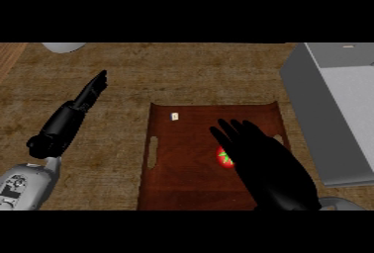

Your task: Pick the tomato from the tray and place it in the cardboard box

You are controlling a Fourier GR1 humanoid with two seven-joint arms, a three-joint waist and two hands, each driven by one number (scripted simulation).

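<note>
While right hand [270, 163] partly covers it, tomato [225, 157] shows calyx up.

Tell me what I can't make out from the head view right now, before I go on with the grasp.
- Tomato: partly hidden under the right hand; contact cannot be told.
- Tray: its right part is covered by that hand and forearm.
- Grey box: cut off by the view's right edge; its inside only partly shows.
- Pale round object: cut off at the top.
- Small white item on the tray: too small to identify.
</note>
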